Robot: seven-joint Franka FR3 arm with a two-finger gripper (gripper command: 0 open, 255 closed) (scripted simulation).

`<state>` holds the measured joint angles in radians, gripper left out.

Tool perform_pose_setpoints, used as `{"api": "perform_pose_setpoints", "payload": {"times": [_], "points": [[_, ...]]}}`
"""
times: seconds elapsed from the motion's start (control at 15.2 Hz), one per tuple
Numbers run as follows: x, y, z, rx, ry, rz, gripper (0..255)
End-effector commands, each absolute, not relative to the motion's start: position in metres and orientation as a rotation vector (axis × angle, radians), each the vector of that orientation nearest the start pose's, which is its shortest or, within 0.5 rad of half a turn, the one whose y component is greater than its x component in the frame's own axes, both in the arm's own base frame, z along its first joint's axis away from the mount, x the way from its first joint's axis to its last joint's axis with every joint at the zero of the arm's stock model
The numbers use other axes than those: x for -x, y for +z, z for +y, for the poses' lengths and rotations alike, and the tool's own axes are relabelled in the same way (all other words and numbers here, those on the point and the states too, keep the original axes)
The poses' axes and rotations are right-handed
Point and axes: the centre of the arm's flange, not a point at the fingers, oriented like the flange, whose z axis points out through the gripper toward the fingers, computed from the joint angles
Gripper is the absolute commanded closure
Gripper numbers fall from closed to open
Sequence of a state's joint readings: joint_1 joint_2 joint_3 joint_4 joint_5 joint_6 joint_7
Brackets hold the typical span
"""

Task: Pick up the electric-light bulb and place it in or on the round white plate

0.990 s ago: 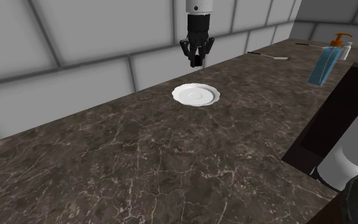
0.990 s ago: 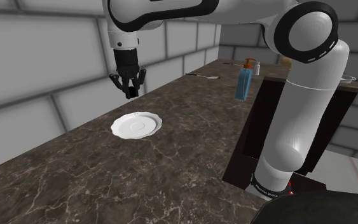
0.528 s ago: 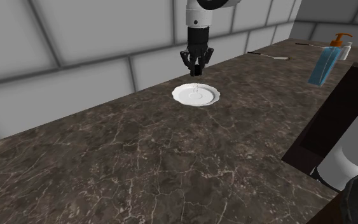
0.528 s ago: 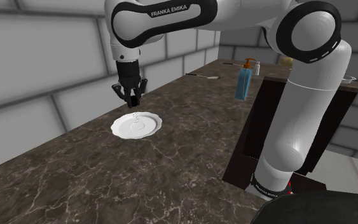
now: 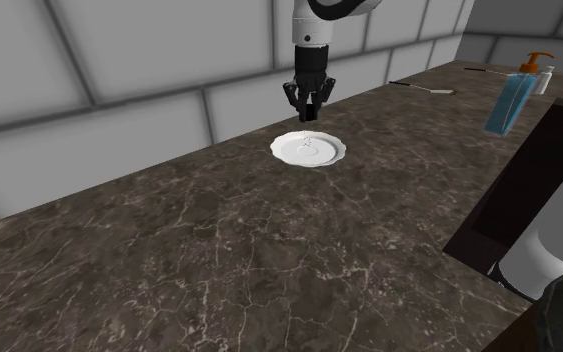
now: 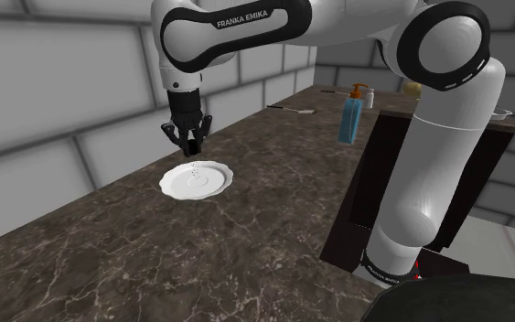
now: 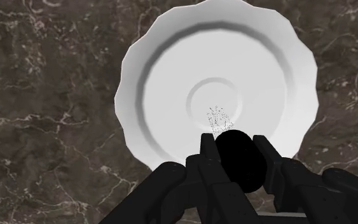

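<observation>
A round white plate point(image 5: 283, 151) point(image 6: 172, 184) with a scalloped rim point(image 7: 139, 89) lies on the dark marbled counter near the tiled wall. My black gripper point(image 5: 309, 113) point(image 6: 191, 147) hangs point-down just above the plate's middle. It is shut on the light bulb point(image 7: 238, 159), whose round black base sits clasped between the two fingers point(image 7: 208, 150). The bulb's glass end shows only as a faint speckled shape point(image 7: 219, 119) point(image 5: 309, 141) point(image 6: 195, 167) just over the plate's centre ring.
A blue soap dispenser point(image 5: 515, 96) point(image 6: 350, 117) with an orange pump stands at the counter's far end, with a thin utensil point(image 5: 424, 88) lying near the wall. A dark cabinet point(image 5: 535, 190) drops off beside the counter. The grey tiled wall runs close behind the plate.
The gripper has come down with the bulb from well above the plate to just over its centre, most of it in the first half second.
</observation>
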<state>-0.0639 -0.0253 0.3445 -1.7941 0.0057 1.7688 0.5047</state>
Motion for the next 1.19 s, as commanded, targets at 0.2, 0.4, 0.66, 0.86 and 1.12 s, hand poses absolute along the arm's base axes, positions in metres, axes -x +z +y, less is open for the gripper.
{"api": "perform_pose_setpoints", "payload": {"times": [0.2, 0.4, 0.66, 0.86, 1.12], "points": [[-0.533, 0.548, 0.156, 3.125, 0.0, 0.354, 0], [-0.533, 0.562, 0.156, 3.125, 0.0, 0.354, 0], [-0.533, 0.598, 0.156, 3.125, 0.0, 0.354, 0], [-0.533, 0.598, 0.156, 3.125, 0.0, 0.354, 0], [-0.533, 0.598, 0.156, 3.125, 0.0, 0.354, 0]]}}
